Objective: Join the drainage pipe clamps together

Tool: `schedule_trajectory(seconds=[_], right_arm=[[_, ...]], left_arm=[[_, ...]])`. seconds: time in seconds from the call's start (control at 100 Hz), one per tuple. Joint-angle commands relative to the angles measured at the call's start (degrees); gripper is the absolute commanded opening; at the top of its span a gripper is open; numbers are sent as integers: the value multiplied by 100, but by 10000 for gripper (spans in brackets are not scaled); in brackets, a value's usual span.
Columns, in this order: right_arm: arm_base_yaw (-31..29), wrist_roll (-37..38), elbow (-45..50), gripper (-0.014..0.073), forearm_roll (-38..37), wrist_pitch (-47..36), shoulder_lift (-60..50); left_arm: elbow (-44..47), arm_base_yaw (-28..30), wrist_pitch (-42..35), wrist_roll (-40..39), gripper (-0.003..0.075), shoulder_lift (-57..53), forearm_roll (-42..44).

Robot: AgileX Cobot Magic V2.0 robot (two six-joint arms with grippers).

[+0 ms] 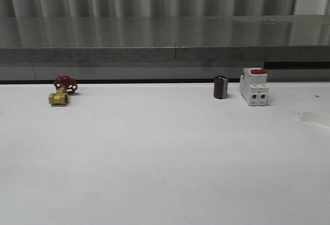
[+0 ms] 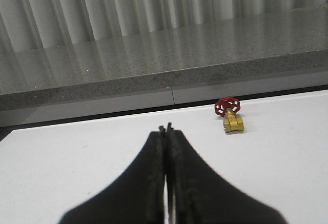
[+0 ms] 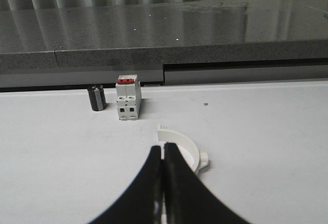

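One drainage pipe clamp (image 3: pixel 180 147) lies on the white surface (image 1: pixel 154 158), half hidden behind the right gripper (image 3: pixel 163 155), whose fingers are pressed together. At the front view's right edge it is a faint pale shape. The left gripper (image 2: pixel 166 134) is likewise pressed together, empty.

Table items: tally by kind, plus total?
Brass valve with red handle: 1
Dark cylinder: 1
White breaker with red top: 1
White pipe clamp half: 1 seen, partly behind the right tool
Total: 4
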Motion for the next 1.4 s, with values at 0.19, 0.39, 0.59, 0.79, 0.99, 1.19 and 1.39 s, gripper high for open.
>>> schedule_trajectory(seconds=[0.19,0.39,0.59,0.79,0.99,1.19,1.39], right_arm=[[7,-54,-90,-117,-32,-441,-116],[7,-54,-90,-117,-32,-441,-116],[7,-54,-90,-117,-32,-441,-116],[7,-54,-90,-117,-32,-441,-116],[7,-54,-90,-117,-32,-441,-116],[7,-54,-90,-117,-32,-441,-116],[7,-54,-90,-117,-32,-441,-116]], left_arm=[[205,-9,-462,-3,-20,-173,-62],[132,-9,-609,-3,-20,-173,-545],[-806,-9,113,-3,-20,169,-805],[-2539,-9,1968,-3,-20,1547,-843],[-4165,-9,3863,-3,-20,3297,-854],[-4651,-9,4116,-3,-20,4428,-1069],[-4651,-9,4093,-3,22,5020,-1067]])
